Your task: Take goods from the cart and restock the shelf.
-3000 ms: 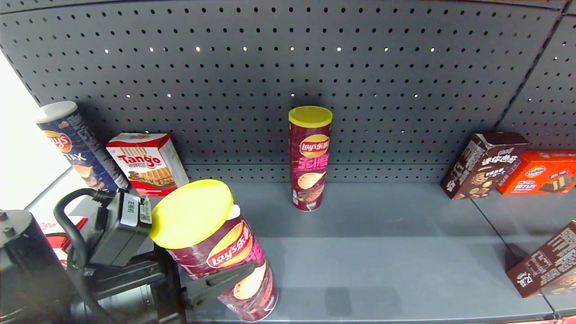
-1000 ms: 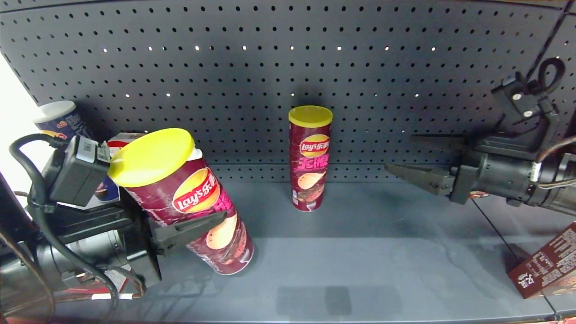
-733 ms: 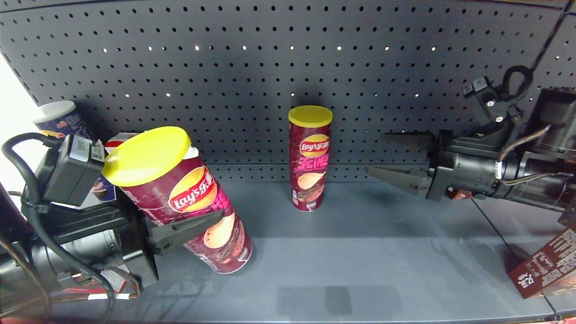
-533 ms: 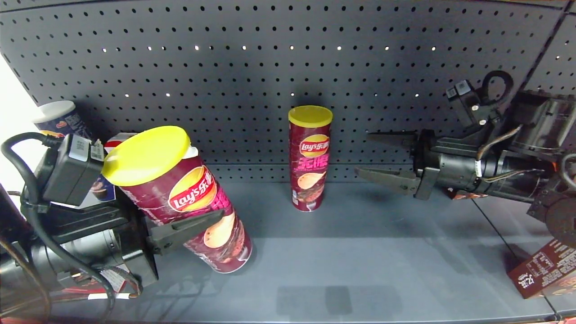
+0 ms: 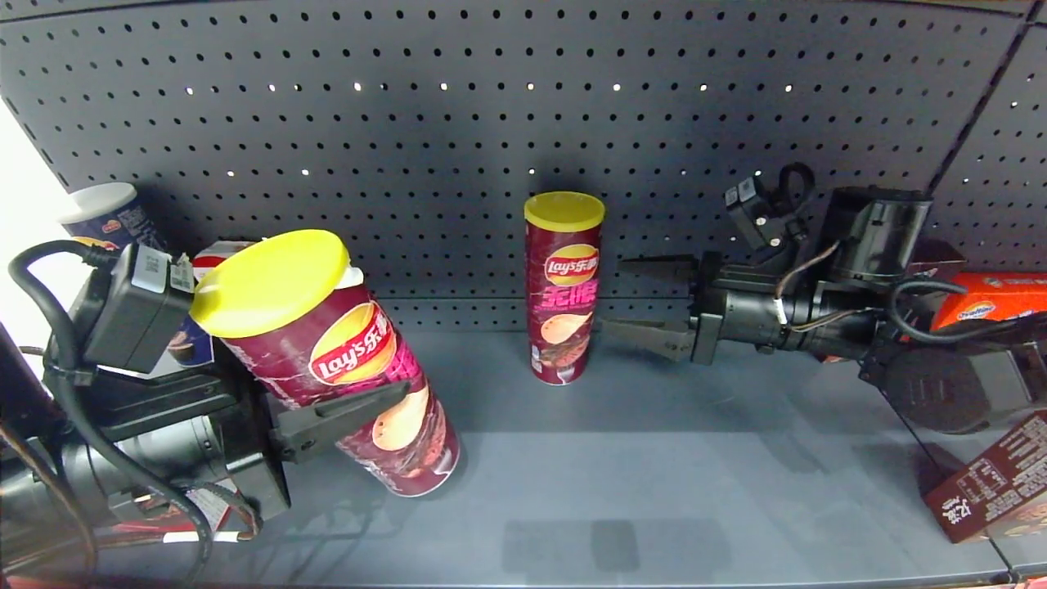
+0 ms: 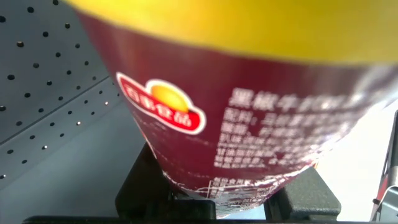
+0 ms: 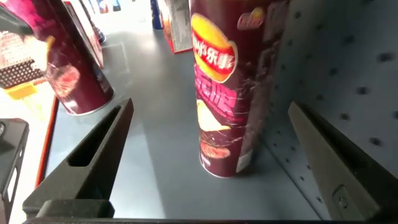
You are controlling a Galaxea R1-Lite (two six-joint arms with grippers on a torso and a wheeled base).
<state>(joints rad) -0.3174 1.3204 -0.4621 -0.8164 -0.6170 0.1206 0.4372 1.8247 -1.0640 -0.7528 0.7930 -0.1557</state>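
Head view: tilted can (image 5: 352, 352) in left tool (image 5: 372, 384)

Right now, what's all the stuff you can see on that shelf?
held chip can: 1, maroon with yellow lid, tilted, front left
standing chip can: 1, same colours, upright, back middle
blue can: 1, blue with white lid, back left
wafer box: 1, red and white, back left, mostly hidden
orange box: 1, orange, back right
brown box: 1, brown, front right
shelf: 1, grey, pegboard behind
left gripper: 1, black, shut on the held chip can
right gripper: 1, black, open, beside the standing chip can
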